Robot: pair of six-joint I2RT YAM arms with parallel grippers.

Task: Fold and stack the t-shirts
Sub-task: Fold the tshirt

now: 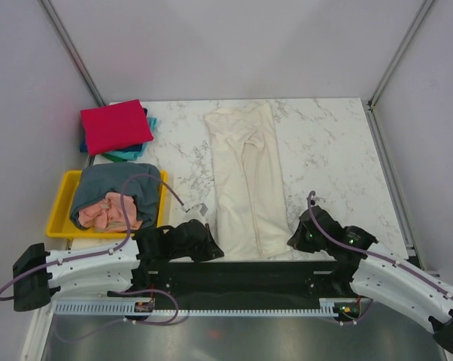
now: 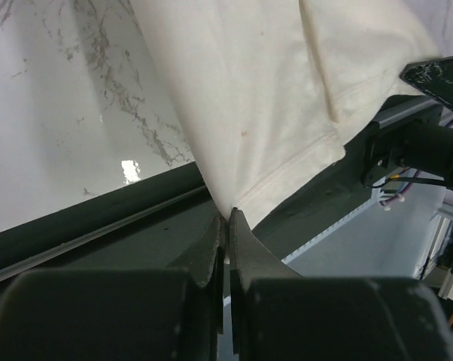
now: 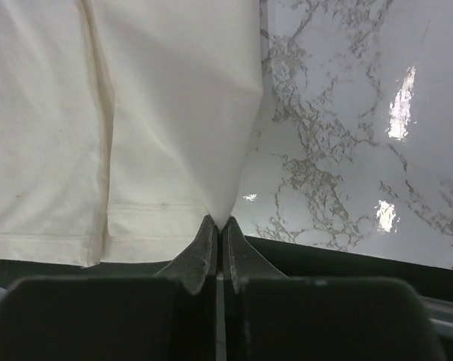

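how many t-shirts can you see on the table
About 7: cream one spread mid-table, red stacked on dark blue, teal and green far left, grey-blue and pink in the yellow tray. More may hide underneath.

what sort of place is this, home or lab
Probably a robot lab test cell: plain grey panel walls, a marble-patterned tabletop with two white robot arms bolted at its edge, and a cream-white cloth t-shirt laid out for folding.

My left arm [image 1: 91, 263] and right arm [image 1: 396, 274] lie low, both reaching inward toward each other. I have the left tool [image 2: 226, 219] pressed closed on one bottom corner of the cream-white t-shirt [image 1: 245, 180]. The right tool [image 3: 219, 222] pinches the other bottom corner the same way, with cloth drawn into both tips.
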